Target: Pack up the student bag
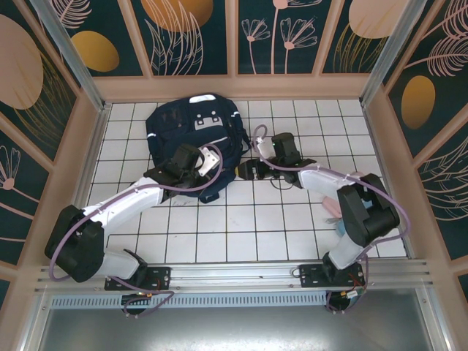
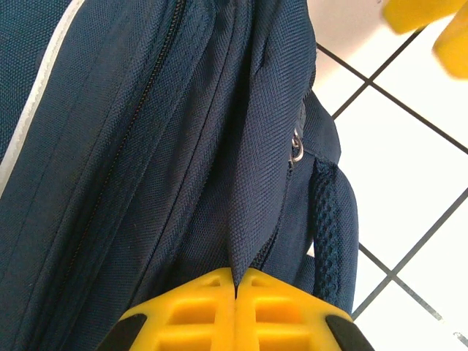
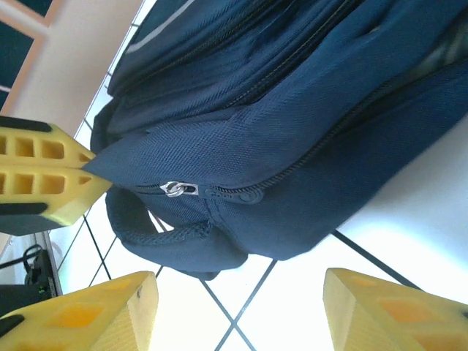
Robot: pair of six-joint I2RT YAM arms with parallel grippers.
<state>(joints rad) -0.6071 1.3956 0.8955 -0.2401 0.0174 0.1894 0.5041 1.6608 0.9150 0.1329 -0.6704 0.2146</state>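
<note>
Now, left tool (image 2: 235, 284) clenched on student bag (image 2: 146, 146) fabric, right tool (image 3: 238, 311) released beside it.

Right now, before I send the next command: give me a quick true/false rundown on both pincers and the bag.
1. The left pincer is shut on a fold of the student bag. True.
2. The right pincer is clamped on the zipper pull. False: the right pincer's jaws stand open, short of the zipper pull, and hold nothing.
3. The student bag lies on the white tiled table. True.
4. The student bag sits at the near edge, against the arm bases. False: it lies toward the far wall, left of centre.
</note>
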